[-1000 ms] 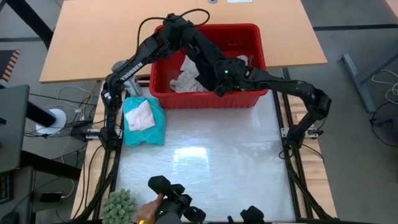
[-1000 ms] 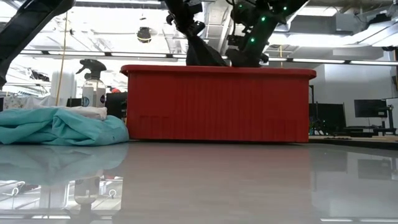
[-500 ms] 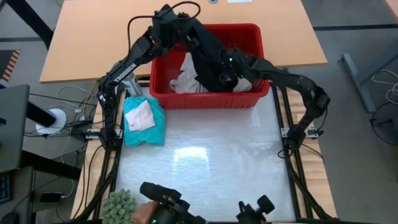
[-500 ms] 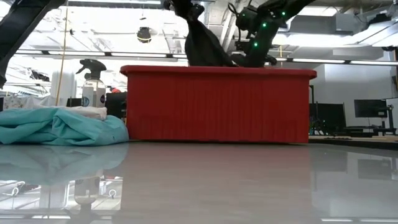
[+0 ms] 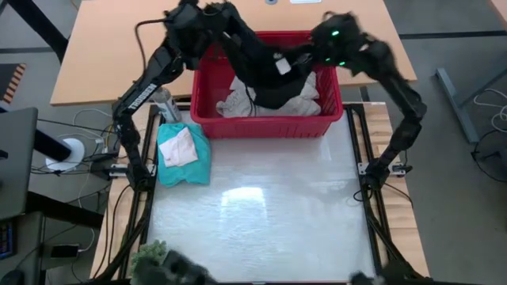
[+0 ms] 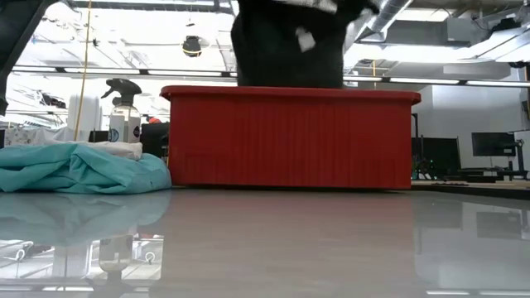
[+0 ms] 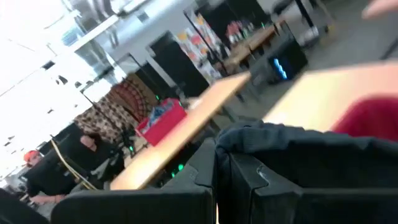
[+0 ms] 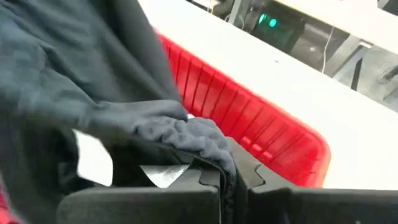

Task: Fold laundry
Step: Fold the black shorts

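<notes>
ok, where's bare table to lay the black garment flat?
Free: the white mat in front of the red basket, right of the teal garment, across to the right rail. Crowded: inside the basket, white laundry under the black garment both grippers hold.

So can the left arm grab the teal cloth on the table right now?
Probably not yet. The left gripper is shut on the black garment, held up over the red basket with the right gripper. The teal cloth lies beside the basket with a white cloth on top.
</notes>
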